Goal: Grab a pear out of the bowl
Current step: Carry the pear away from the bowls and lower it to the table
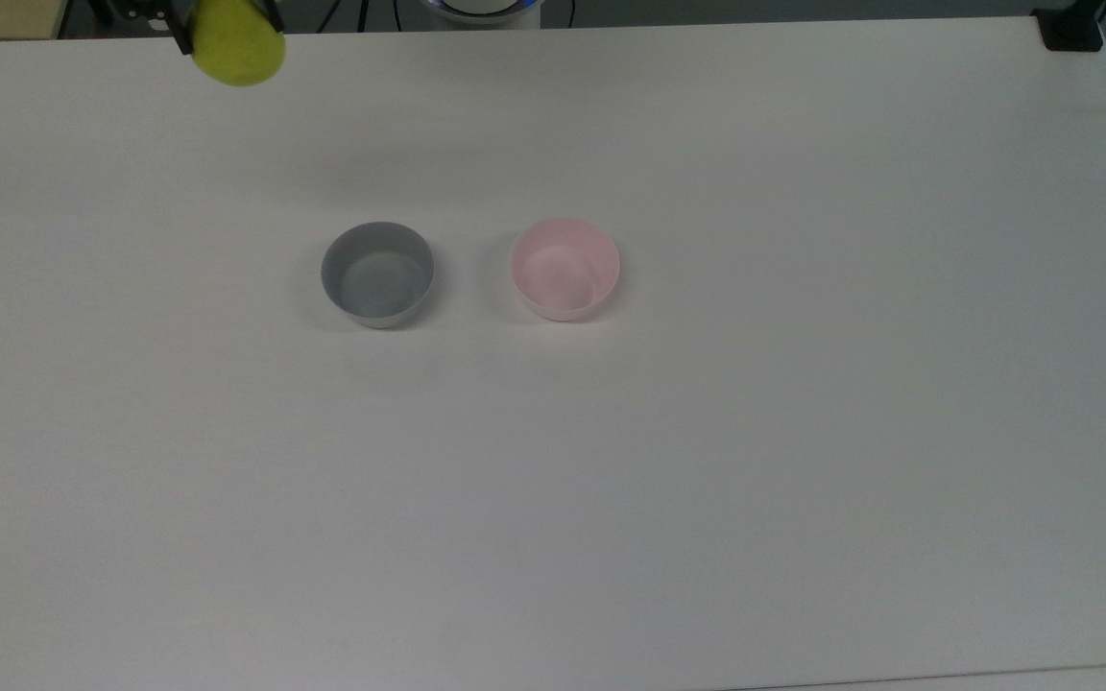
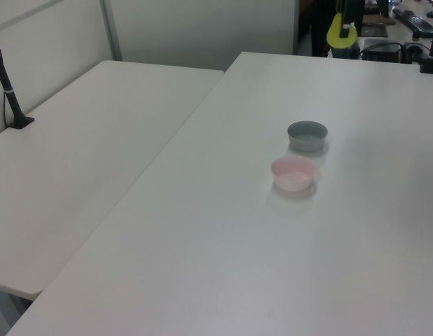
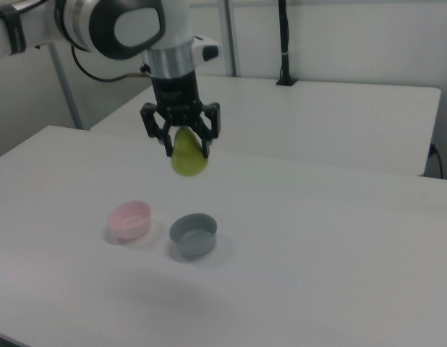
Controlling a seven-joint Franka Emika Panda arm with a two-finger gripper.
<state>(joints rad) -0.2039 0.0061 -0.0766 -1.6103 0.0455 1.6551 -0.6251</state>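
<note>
My gripper is shut on the yellow-green pear, holding it by its upper part high above the table. In the top view the pear hangs at the upper left edge, far from both bowls. In the left view the pear shows at the far end of the table. The pale pink bowl stands empty at mid-table, also seen as the pink bowl and the pink bowl.
A grey bowl of the same size stands just to the top view's left of the pink one, also empty. The white table spreads wide around both. A second white table adjoins on the left view's left.
</note>
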